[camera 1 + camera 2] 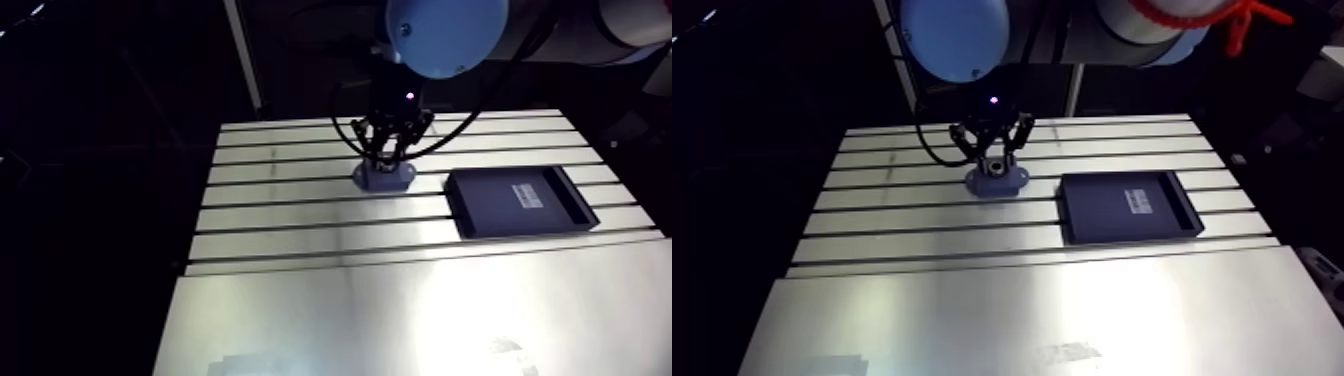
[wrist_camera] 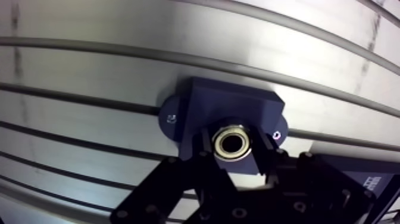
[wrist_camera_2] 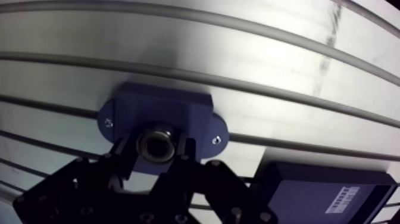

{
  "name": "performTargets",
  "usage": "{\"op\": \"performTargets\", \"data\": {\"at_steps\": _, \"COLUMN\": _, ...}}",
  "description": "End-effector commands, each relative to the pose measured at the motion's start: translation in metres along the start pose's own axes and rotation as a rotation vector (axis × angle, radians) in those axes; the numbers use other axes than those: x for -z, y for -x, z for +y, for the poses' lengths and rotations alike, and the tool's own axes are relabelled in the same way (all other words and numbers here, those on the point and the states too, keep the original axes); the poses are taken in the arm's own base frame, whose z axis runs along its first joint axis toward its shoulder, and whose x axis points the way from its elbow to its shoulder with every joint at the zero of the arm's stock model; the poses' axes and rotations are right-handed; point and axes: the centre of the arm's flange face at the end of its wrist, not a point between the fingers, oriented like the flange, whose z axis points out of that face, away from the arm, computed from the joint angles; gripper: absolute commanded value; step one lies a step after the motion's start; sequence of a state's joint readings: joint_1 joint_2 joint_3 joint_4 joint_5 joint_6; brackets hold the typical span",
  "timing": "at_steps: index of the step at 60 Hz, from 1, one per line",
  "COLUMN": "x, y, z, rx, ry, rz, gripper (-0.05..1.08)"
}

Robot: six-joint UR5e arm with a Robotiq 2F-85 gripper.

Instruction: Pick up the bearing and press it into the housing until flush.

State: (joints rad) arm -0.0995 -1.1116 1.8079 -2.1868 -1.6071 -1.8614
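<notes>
In the wrist view the steel ring bearing (image 2: 233,143) sits between my two black fingers (image 2: 205,149), which press against its sides. It is at the middle of the dark blue housing (image 2: 238,104), a block on an oval flange with a screw at each end. I cannot tell how deep the bearing sits in the bore. The arm view has my gripper (image 1: 390,152) pointing straight down onto the housing (image 1: 384,178) near the back of the slotted table (image 1: 300,300).
A flat black tray (image 1: 520,200) with a small white label lies on the table just to the right of the housing; the wrist view shows its corner (image 3: 321,190) beside the gripper. T-slots run across the back half of the table, and the front half is a smooth plate.
</notes>
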Motion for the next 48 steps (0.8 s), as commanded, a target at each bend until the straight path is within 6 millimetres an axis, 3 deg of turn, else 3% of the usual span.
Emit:
{"op": "performTargets", "data": {"at_steps": 1, "x": -0.0020, "y": 0.0013, "z": -0.0002, "rx": 0.000, "ry": 0.000, "rz": -0.005, "gripper": 0.64}}
{"op": "performTargets", "data": {"at_steps": 33, "x": -0.0018, "y": 0.0012, "z": 0.0000, "rx": 0.000, "ry": 0.002, "rz": -0.003, "gripper": 0.63}}
{"op": "performTargets", "data": {"at_steps": 35, "x": -0.0020, "y": 0.0013, "z": 0.0006, "rx": -0.003, "ry": 0.000, "rz": -0.003, "gripper": 0.59}}
{"op": "performTargets", "data": {"at_steps": 36, "x": -0.0020, "y": 0.0013, "z": 0.0006, "rx": -0.002, "ry": -0.001, "rz": -0.003, "gripper": 0.44}}
{"op": "performTargets", "data": {"at_steps": 37, "x": -0.0020, "y": 0.0013, "z": 0.0006, "rx": -0.002, "ry": -0.001, "rz": -0.003, "gripper": 0.44}}
{"op": "performTargets", "data": {"at_steps": 38, "x": -0.0014, "y": 0.0015, "z": 0.0007, "rx": -0.002, "ry": 0.000, "rz": -0.004, "gripper": 0.19}}
{"op": "performTargets", "data": {"at_steps": 39, "x": -0.0014, "y": 0.0015, "z": 0.0007, "rx": -0.002, "ry": 0.000, "rz": -0.004, "gripper": 0.19}}
{"op": "performTargets", "data": {"at_steps": 40, "x": -0.0014, "y": 0.0017, "z": 0.0006, "rx": 0.000, "ry": 0.000, "rz": -0.005, "gripper": 0.03}}
{"op": "performTargets", "data": {"at_steps": 48, "x": 0.0054, "y": 0.0011, "z": 0.0001, "rx": 0.010, "ry": 0.001, "rz": 0.003, "gripper": 0.01}}
